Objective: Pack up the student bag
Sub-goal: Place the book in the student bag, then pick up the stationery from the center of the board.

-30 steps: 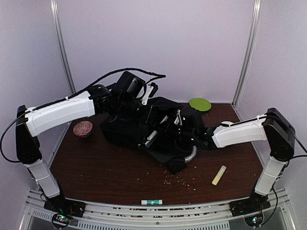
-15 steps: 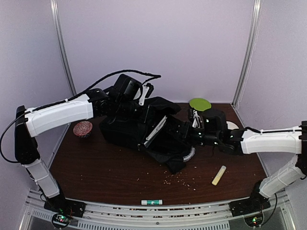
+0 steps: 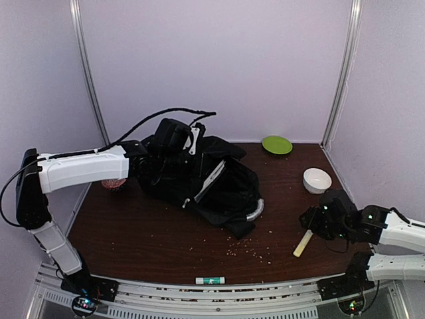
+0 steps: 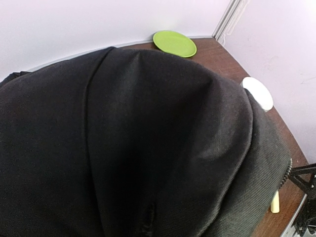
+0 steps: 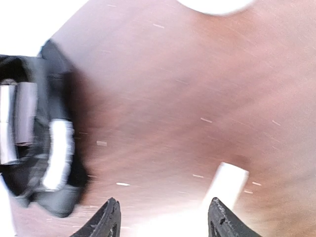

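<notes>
Brown tabletop (image 3: 133,232) speckled with crumbs (image 3: 251,251), lilac walls (image 3: 265,66) around. Student bag (image 3: 229,193) lies centre-left, top pinched by left end effector (image 3: 192,143). Right end effector (image 5: 163,219), wide apart, has withdrawn from the bag to a pale stick (image 3: 303,243).

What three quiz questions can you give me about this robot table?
1. True or false: the green plate sits on the table, apart from the student bag.
2. Which thing lies closest to the right claw? A. the pale stick B. the green plate C. the student bag
3. Fill in the missing word: the right claw is ___ (open or shut).

Key: 1 true. 2 A. 3 open.
</notes>
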`<state>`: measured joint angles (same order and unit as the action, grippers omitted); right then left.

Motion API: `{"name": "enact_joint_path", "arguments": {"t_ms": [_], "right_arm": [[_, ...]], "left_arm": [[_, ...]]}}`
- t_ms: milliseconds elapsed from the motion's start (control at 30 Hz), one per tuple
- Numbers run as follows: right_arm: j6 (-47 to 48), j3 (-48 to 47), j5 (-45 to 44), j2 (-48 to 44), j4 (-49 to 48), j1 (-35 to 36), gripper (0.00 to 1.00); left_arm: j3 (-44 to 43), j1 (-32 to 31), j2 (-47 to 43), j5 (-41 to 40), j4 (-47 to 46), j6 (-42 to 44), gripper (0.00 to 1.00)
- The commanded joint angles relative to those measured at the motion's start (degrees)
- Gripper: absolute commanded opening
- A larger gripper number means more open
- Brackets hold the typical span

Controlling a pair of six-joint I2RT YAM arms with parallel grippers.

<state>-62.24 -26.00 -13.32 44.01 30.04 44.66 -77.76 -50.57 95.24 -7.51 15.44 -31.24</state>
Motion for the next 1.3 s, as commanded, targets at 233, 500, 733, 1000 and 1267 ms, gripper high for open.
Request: {"name": "enact_joint_path", "arguments": {"t_ms": [233, 500, 733, 1000, 1267], "right_arm": [[-5.21, 5.70, 0.14, 3.96, 4.26, -0.60, 0.61], [-5.06, 6.91, 2.65, 10.45, -1.76, -0.69, 0.61], [-2.17, 5.89, 6.04, 17.42, -5.27, -0.54, 0.51], [-0.18, 4.78, 7.90, 22.80, -7.11, 0.30, 0.24], [-0.50, 1.38, 6.73, 19.38, -4.05, 1.31, 0.14]], "left_arm": [[0.54, -2.31, 6.33, 0.52, -7.09, -3.05, 0.00], [0.94, -3.05, 7.06, 1.08, -7.72, -3.62, 0.00], [2.21, -3.05, 6.35, 0.88, -7.70, -3.58, 0.00], [2.48, -3.05, 5.36, 0.56, -7.80, -3.39, 0.00], [2.42, -3.05, 4.15, 0.41, -6.94, -3.06, 0.00]]}}
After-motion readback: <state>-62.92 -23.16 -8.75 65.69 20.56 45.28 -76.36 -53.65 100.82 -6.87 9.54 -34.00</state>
